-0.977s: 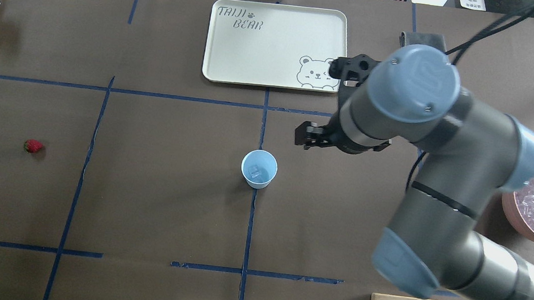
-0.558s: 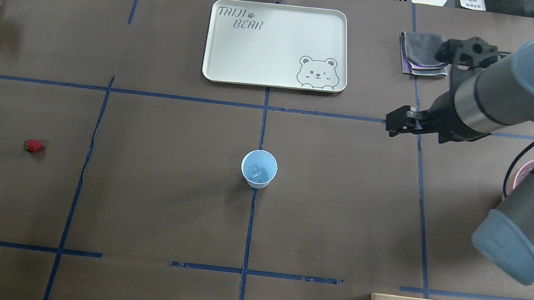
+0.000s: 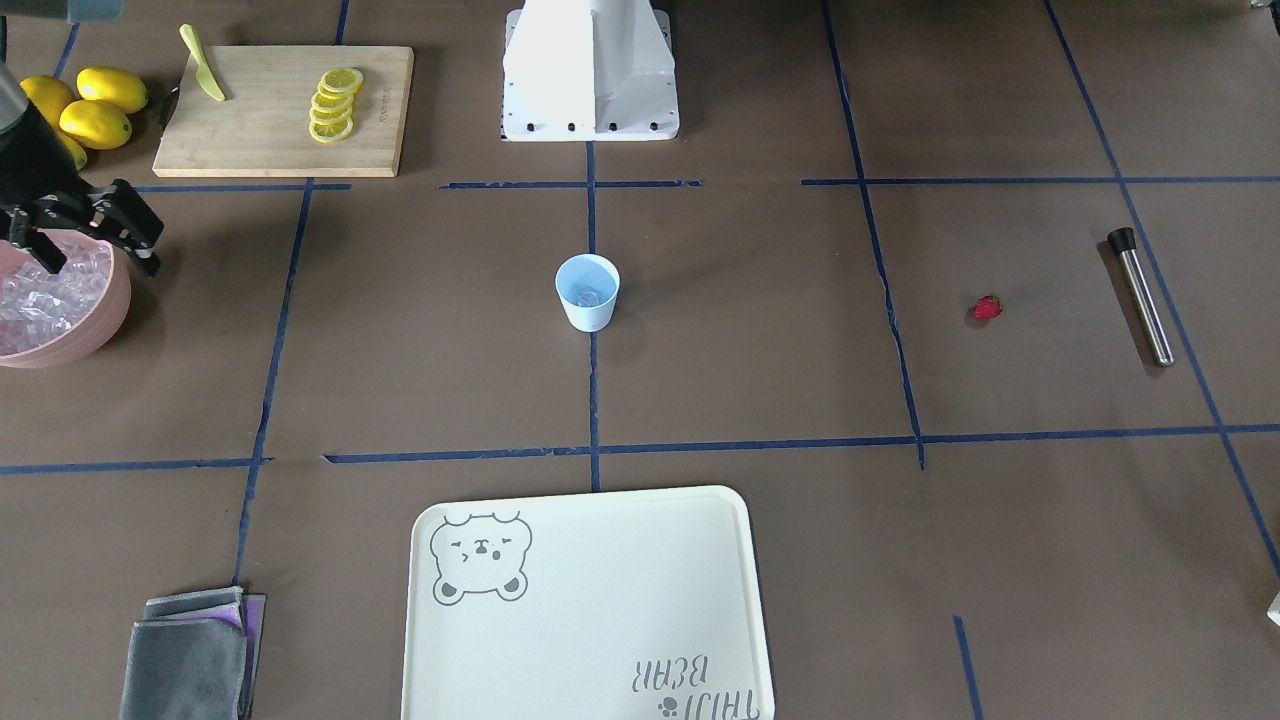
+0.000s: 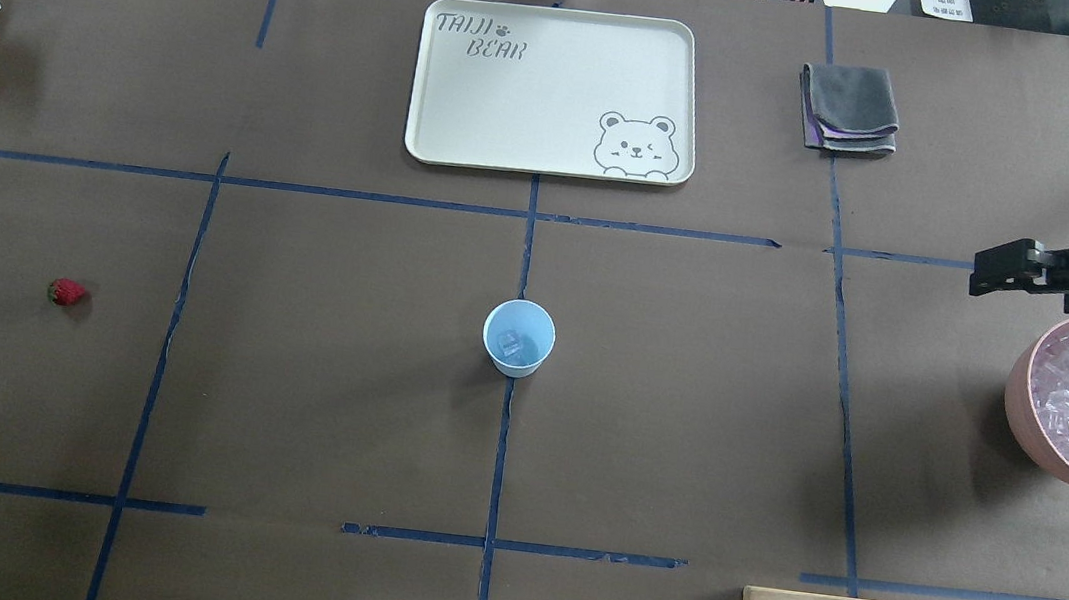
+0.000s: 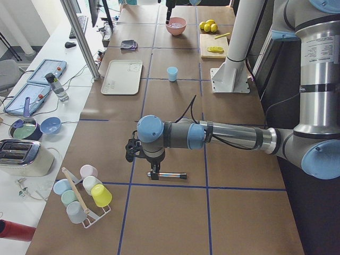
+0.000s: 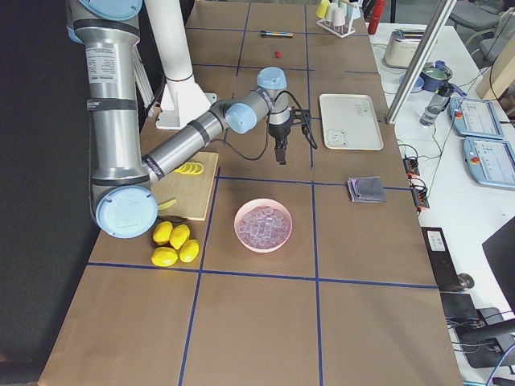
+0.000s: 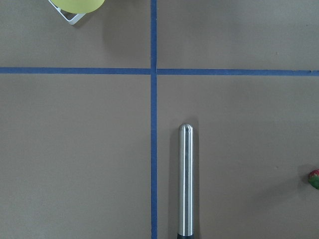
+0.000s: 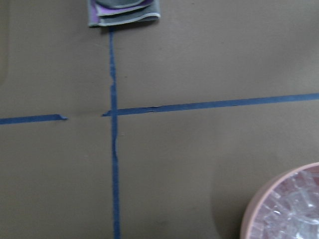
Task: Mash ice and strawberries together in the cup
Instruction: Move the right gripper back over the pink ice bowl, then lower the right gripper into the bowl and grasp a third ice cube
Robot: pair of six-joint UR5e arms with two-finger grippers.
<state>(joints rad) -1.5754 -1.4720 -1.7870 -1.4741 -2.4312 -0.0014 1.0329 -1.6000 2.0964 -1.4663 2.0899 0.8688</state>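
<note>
Right gripper (image 3: 85,240) hangs near the bowl (image 4: 1020,396), jaws spread wide, nothing in them. Cup (image 4: 518,338) sits mid-table, one ice cube (image 4: 511,345) inside. The strawberry (image 4: 67,292) lies well apart on the robot's left. Left gripper (image 5: 154,171) hovers over a steel rod (image 5: 171,175), and I can't tell how its jaws stand.
</note>
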